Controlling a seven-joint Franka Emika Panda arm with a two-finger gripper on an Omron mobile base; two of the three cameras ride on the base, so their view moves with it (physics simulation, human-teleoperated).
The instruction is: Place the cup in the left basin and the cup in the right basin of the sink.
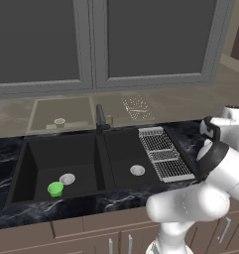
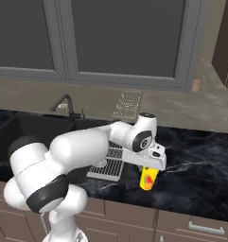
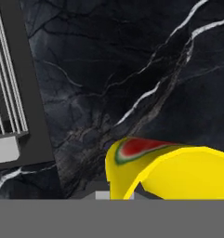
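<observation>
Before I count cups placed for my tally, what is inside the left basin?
A green cup stands on the floor of the left basin, beside the round silver drain. The front wall hides the nearest strip of floor.

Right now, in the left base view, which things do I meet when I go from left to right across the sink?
Green cup in the left basin → left drain → faucet above the divider → right drain in the right basin → wire rack over the sink's right side.

One cup [image 1: 55, 188] in the left basin [image 1: 41, 158], another cup [image 2: 148, 179] on the counter [image 2: 200, 175].
</observation>
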